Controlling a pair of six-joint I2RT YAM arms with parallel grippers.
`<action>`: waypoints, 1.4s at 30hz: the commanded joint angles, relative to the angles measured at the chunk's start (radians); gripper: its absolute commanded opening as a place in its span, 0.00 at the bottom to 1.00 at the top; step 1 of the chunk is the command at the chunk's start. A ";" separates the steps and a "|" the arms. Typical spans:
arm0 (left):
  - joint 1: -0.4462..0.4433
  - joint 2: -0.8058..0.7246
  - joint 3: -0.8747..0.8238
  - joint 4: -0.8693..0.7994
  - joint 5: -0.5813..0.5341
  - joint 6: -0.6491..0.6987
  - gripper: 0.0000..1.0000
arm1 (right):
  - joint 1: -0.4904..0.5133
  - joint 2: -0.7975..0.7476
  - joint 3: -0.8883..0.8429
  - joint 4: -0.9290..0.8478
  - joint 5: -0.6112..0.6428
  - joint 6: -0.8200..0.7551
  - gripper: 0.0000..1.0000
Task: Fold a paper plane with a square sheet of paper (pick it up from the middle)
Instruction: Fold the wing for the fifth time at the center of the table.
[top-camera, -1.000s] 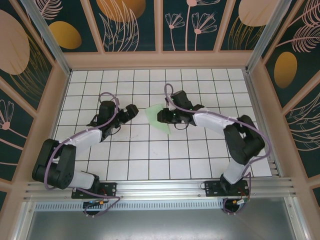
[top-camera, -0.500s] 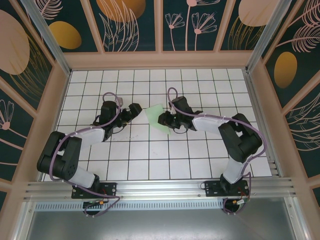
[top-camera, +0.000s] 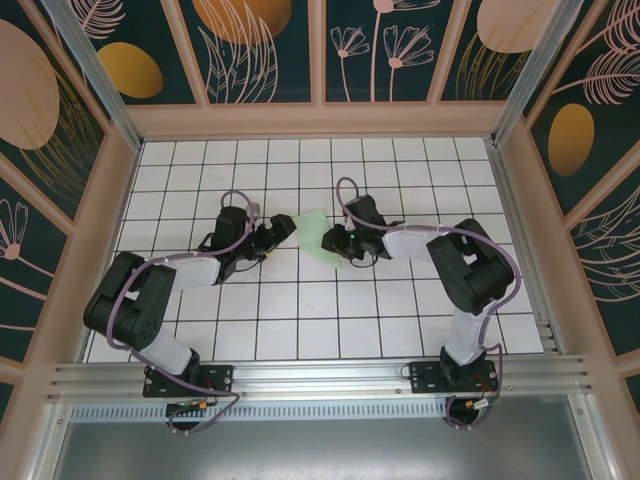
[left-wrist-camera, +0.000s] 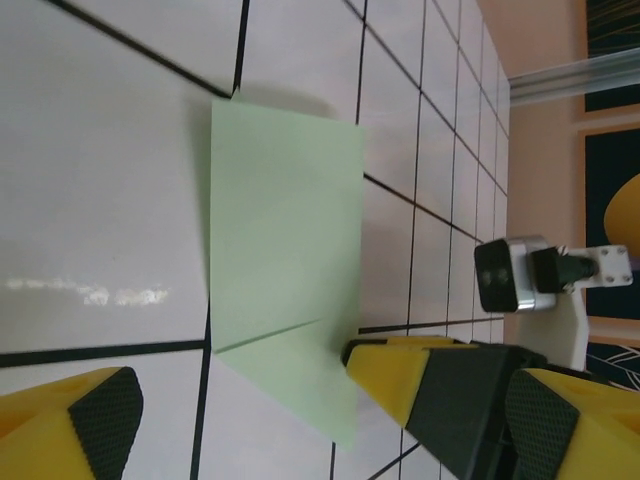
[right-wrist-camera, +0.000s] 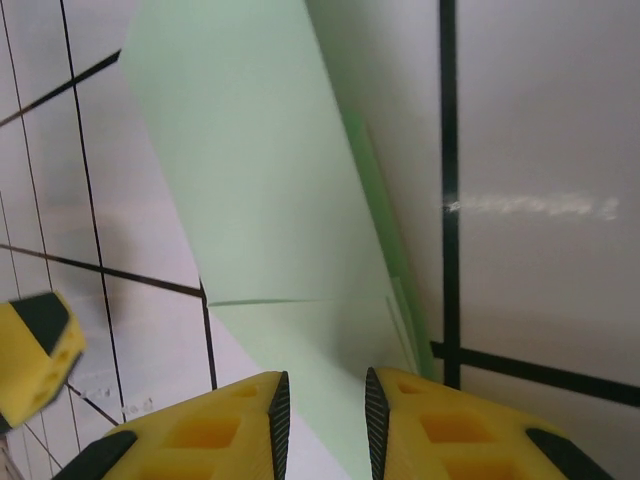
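The square sheet of paper (top-camera: 316, 236) lies folded into a pale mint-green strip on the white tiles between my two grippers. A slanted crease crosses it in the left wrist view, paper (left-wrist-camera: 285, 250). My left gripper (top-camera: 284, 228) stands wide open at the paper's left edge, left gripper (left-wrist-camera: 322, 402) toward its far-left corner. My right gripper (top-camera: 328, 239) sits over the paper's right part, its jaws a narrow gap apart, right gripper (right-wrist-camera: 323, 388) with the paper (right-wrist-camera: 260, 180) flat beneath it. One long edge stands slightly raised. The right gripper's fingertip (left-wrist-camera: 395, 368) is at the paper's right edge.
White gridded floor tiles (top-camera: 300, 310) surround the paper, with free room toward the near edge. Peach walls with dark floral panels (top-camera: 320, 120) enclose the floor. The left fingertip (right-wrist-camera: 35, 355) shows at the far side of the paper.
My left gripper has slid right, up to the paper's edge. The right gripper has narrowed a little and stayed over the paper.
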 joint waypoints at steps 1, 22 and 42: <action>-0.031 0.039 0.039 0.017 0.027 -0.044 0.93 | -0.024 0.024 -0.017 0.046 -0.028 0.034 0.29; -0.110 0.157 0.177 -0.150 -0.019 -0.062 0.82 | -0.084 0.058 -0.070 0.053 -0.103 0.054 0.29; -0.115 0.226 0.279 -0.253 -0.064 0.031 0.36 | -0.090 0.031 -0.092 0.132 -0.123 -0.123 0.34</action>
